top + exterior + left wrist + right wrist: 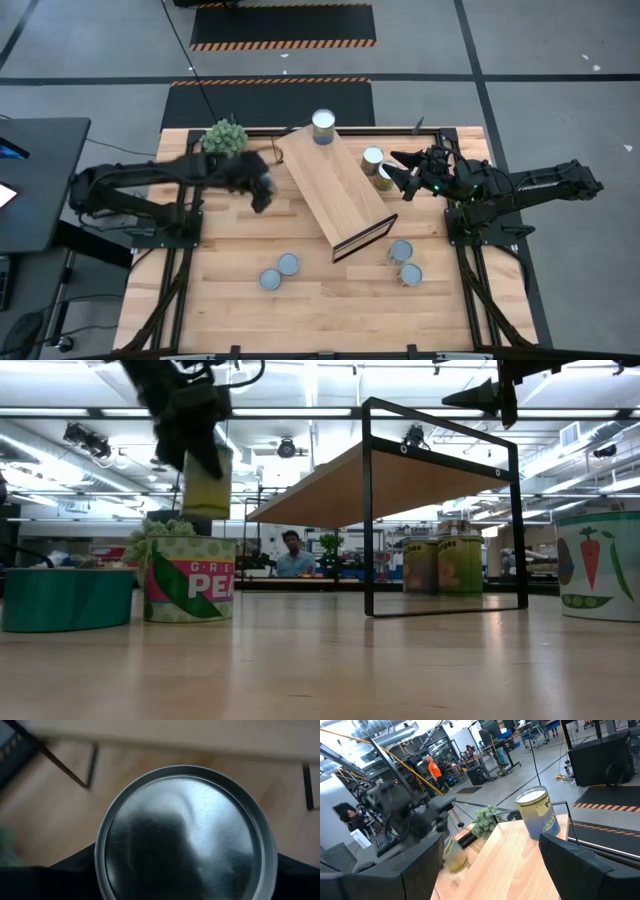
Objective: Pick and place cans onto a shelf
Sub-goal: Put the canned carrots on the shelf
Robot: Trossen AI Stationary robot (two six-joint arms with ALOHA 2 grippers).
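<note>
The left gripper (262, 188) grips a can (186, 834) in the air beside the shelf (335, 188), near a green plant (226, 136). One can (323, 125) stands on the shelf's far end. The right gripper (402, 170) hovers, fingers apart, empty, over two cans (373, 157). Four more cans (288, 264) stand nearer the front edge.

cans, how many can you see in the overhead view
7: one on the shelf's far end, two beside its right edge, two front left, two front right. Another may hide under the left end effector.
</note>
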